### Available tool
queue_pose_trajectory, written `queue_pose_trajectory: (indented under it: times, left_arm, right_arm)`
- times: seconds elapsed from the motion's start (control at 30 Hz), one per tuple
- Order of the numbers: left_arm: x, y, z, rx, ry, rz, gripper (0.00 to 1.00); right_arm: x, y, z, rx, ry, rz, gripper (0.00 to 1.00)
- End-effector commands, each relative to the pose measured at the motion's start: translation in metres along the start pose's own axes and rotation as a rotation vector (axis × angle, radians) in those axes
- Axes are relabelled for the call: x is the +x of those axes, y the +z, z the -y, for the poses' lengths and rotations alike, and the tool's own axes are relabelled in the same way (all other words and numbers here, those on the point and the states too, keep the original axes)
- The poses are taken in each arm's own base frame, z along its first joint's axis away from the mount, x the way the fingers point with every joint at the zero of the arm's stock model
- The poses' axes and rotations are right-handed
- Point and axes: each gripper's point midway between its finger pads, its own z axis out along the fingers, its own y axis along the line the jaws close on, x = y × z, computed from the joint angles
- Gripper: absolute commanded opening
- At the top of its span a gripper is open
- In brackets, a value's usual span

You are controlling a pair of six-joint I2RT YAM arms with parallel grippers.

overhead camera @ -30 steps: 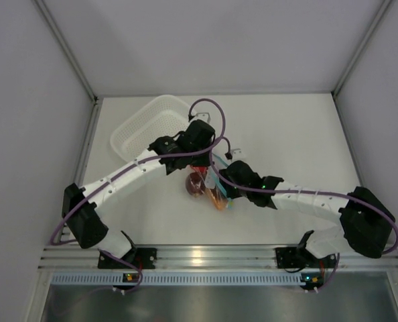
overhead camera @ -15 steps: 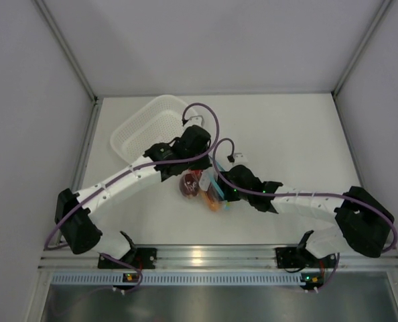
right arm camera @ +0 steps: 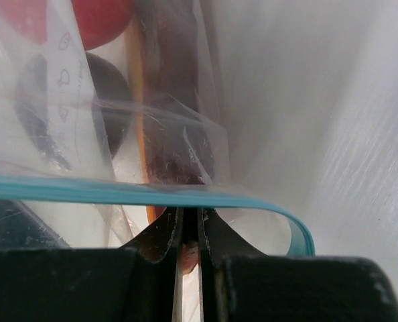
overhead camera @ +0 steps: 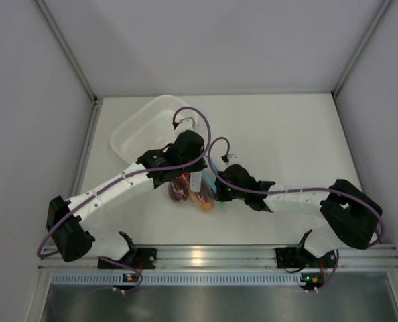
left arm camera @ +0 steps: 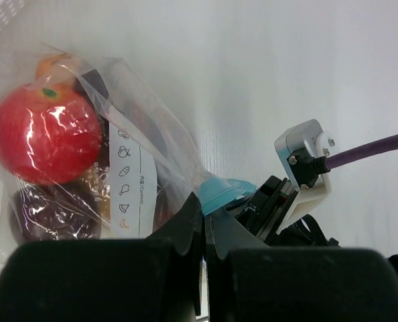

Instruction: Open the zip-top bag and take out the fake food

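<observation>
- My left gripper (left arm camera: 202, 225) and right gripper (right arm camera: 187, 225) are each pinched shut on the zip-top bag (overhead camera: 193, 191) at its mouth, between my wrists, near the white basket (overhead camera: 145, 127).
- I should pull the lips apart evenly, without slipping.
- The film is clear and crinkly with a blue zip strip (right arm camera: 118, 193); the red tomato (left arm camera: 45, 134), orange slice (left arm camera: 51, 65) and dark round piece sit inside.

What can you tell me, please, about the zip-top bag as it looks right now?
The zip-top bag is clear, crinkly plastic with a light blue zip strip along one edge and a white printed label band. The left gripper and the right gripper both pinch it at the zip edge. Inside it are a red tomato, a dark brown piece and an orange piece.
</observation>
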Motion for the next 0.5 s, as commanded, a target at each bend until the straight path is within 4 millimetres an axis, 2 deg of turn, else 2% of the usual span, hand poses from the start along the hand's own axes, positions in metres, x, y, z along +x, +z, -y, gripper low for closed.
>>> queue_pose_trajectory:
  times: [0.0, 0.03, 0.07, 0.13, 0.17, 0.23, 0.3, 0.33, 0.4, 0.43, 0.47]
  left_arm:
    - [-0.038, -0.015, 0.010, 0.046, -0.034, 0.148, 0.00]
    - [-0.036, -0.015, 0.009, 0.047, -0.025, 0.145, 0.00]
    - [-0.034, -0.014, 0.008, 0.045, -0.006, 0.138, 0.00]
    - [-0.030, -0.013, 0.009, 0.057, 0.018, 0.120, 0.00]
    - [-0.029, -0.013, 0.010, 0.062, 0.047, 0.112, 0.00]
    - [-0.026, -0.013, 0.016, 0.094, 0.081, 0.087, 0.00]
    - [-0.027, -0.016, 0.021, 0.123, 0.121, 0.082, 0.00]
    - [-0.025, -0.017, 0.025, 0.142, 0.138, 0.066, 0.00]
    - [-0.025, -0.020, 0.030, 0.173, 0.185, 0.058, 0.00]
    - [-0.026, -0.022, 0.032, 0.189, 0.198, 0.056, 0.00]
    - [-0.026, -0.026, 0.035, 0.212, 0.223, 0.052, 0.00]
  right_arm:
    - [-0.024, -0.013, -0.010, 0.013, -0.067, 0.049, 0.00]
    - [-0.034, -0.016, -0.016, 0.015, -0.085, 0.070, 0.00]
    - [-0.034, -0.020, -0.006, 0.068, -0.125, 0.059, 0.00]
    - [-0.050, -0.030, -0.015, 0.070, -0.162, 0.088, 0.00]
    - [-0.052, -0.034, -0.006, 0.119, -0.196, 0.081, 0.00]
    - [-0.065, -0.044, -0.014, 0.122, -0.228, 0.104, 0.00]
    - [-0.072, -0.053, -0.012, 0.150, -0.268, 0.107, 0.00]
    - [-0.081, -0.058, -0.019, 0.141, -0.278, 0.127, 0.00]
    - [-0.087, -0.067, -0.021, 0.148, -0.314, 0.126, 0.00]
    - [-0.098, -0.074, -0.033, 0.127, -0.325, 0.144, 0.00]
    - [-0.102, -0.078, -0.036, 0.129, -0.352, 0.139, 0.00]
